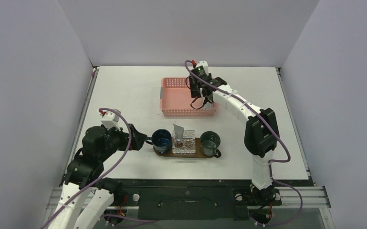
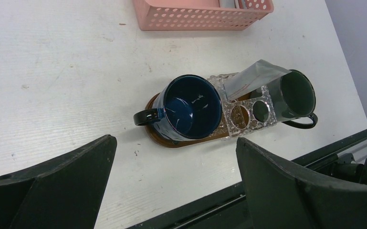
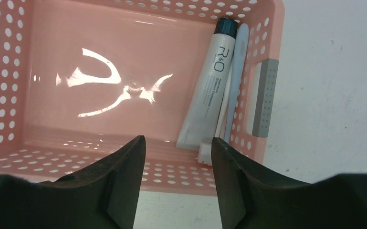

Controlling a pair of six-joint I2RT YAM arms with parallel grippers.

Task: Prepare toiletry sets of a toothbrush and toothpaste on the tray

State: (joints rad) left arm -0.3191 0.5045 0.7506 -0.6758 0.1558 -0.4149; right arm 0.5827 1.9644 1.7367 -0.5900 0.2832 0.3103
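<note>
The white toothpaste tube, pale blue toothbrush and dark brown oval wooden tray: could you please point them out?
White toothpaste tube (image 3: 209, 88): right wrist view, middle of its body.
Pale blue toothbrush (image 3: 237, 71): right wrist view, upper handle.
Dark brown oval wooden tray (image 1: 196, 152): top external view, its bare near edge.

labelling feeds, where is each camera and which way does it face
top external: high behind the robot, looking down at the table; left arm, right arm show
left wrist: faces the tray; left gripper shows
right wrist: looks down into the pink basket; right gripper shows
shared: top and left wrist both see the tray
</note>
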